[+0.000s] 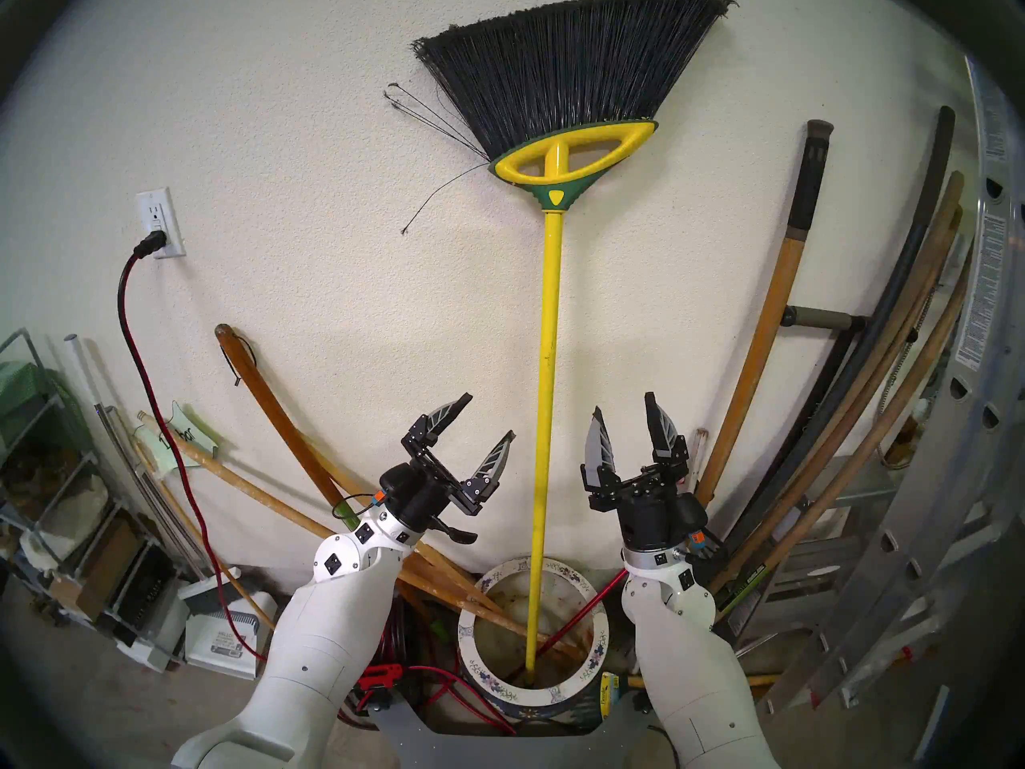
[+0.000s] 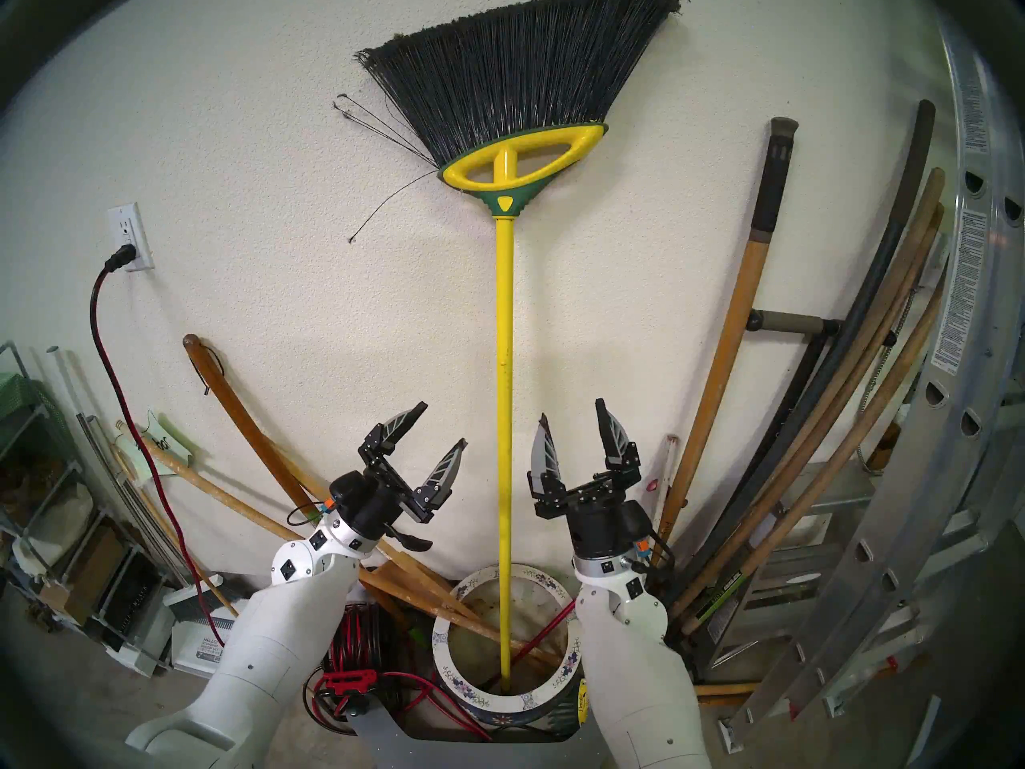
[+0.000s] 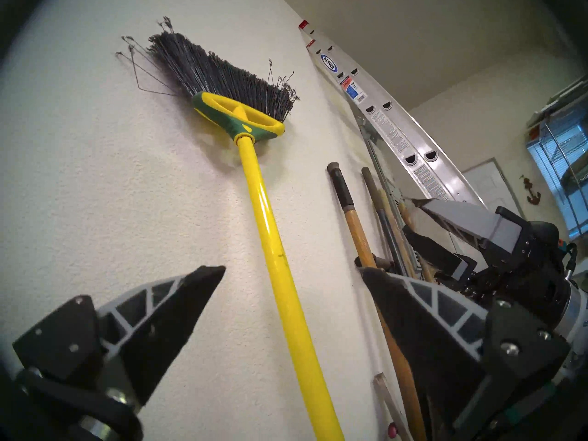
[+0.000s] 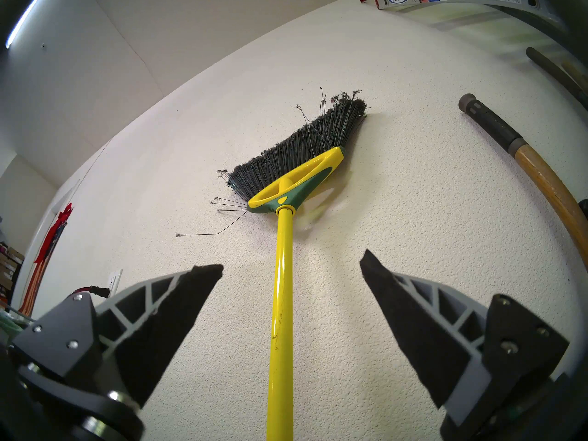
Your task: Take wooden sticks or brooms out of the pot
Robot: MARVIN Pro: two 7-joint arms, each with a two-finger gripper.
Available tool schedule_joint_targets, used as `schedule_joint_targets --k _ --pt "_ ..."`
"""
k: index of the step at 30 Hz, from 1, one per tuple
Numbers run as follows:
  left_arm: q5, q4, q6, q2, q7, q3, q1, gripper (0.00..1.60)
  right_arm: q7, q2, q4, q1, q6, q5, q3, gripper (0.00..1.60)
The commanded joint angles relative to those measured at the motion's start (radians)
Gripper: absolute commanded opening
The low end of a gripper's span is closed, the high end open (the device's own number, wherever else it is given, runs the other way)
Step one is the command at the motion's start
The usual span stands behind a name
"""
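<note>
Both grippers, left gripper (image 1: 481, 425) and right gripper (image 1: 625, 423), stand with jaws apart, empty, flanking the broom (image 1: 546, 329) pole. Broom stands foot-down in the pot (image 1: 471, 626), bristles leaning on the wall (image 1: 277, 141), presumably awaiting grasp.

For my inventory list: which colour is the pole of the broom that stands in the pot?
Bright yellow. The broom's pole shows best in the left head view, rising from the pot.
</note>
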Motion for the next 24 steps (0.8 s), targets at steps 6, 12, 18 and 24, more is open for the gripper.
schedule_joint_targets --k 6,12,18,24 --pt "-0.01 0.177 0.006 -0.021 -0.037 0.049 -0.065 1.6 0.0 0.0 -0.001 -0.001 0.0 0.0 0.0 1.6" --pt "0.012 0.288 0.01 -0.027 -0.026 0.076 -0.11 1.6 0.0 0.0 -0.001 -0.001 0.0 0.0 0.0 1.6" --pt "0.069 0.421 0.002 -0.043 0.003 0.11 -0.176 1.6 0.0 0.0 -0.001 -0.001 0.0 0.0 0.0 1.6" --pt "0.089 0.531 -0.001 -0.065 0.004 0.13 -0.236 1.6 0.0 0.0 -0.001 -0.001 0.0 0.0 0.0 1.6"
